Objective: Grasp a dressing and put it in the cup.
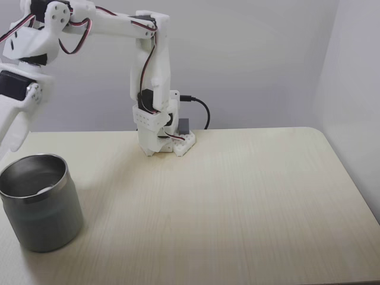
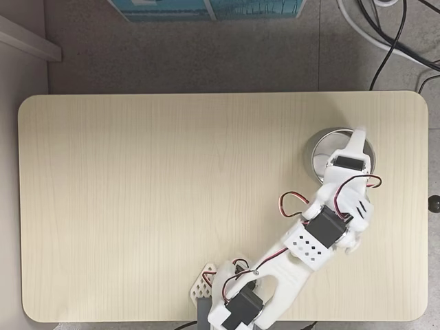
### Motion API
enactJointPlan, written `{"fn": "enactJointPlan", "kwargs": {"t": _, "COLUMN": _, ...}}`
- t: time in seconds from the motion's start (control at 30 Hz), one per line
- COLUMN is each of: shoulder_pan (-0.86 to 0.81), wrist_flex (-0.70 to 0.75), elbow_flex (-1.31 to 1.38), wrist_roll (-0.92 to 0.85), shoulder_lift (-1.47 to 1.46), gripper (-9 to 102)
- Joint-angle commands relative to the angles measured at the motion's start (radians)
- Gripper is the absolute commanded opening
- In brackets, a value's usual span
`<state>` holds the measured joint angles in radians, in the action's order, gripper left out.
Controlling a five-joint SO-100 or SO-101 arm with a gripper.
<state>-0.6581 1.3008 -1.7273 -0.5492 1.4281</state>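
The cup point(image 1: 43, 221) is a dull steel cylinder standing at the table's near left in a fixed view. Inside it, against the near wall, a small white piece shows that looks like the dressing point(image 1: 43, 190). My gripper point(image 1: 8, 142) hangs just above and left of the cup's rim, partly cut off by the picture's edge. In the fixed view from above, the gripper point(image 2: 355, 141) reaches over the cup point(image 2: 317, 152) and covers most of its mouth. How the jaws stand is hidden in both fixed views, and nothing shows between them.
The arm's base point(image 1: 161, 138) is clamped at the table's far edge, with a black cable point(image 1: 203, 110) behind it. A wall stands behind the table. In the view from above, cables point(image 2: 395, 34) lie on the floor beyond the table's corner.
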Motion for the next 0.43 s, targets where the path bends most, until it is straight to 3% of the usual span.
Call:
{"fn": "enactJointPlan", "kwargs": {"t": 0.0, "shoulder_pan": -0.012, "wrist_flex": -0.015, "elbow_flex": -0.008, "wrist_roll": 0.014, "shoulder_lift": -0.037, "gripper": 25}}
{"fn": "enactJointPlan", "kwargs": {"t": 0.4, "shoulder_pan": -0.029, "wrist_flex": -0.054, "elbow_flex": -0.003, "wrist_roll": 0.020, "shoulder_lift": 0.000, "gripper": 25}}
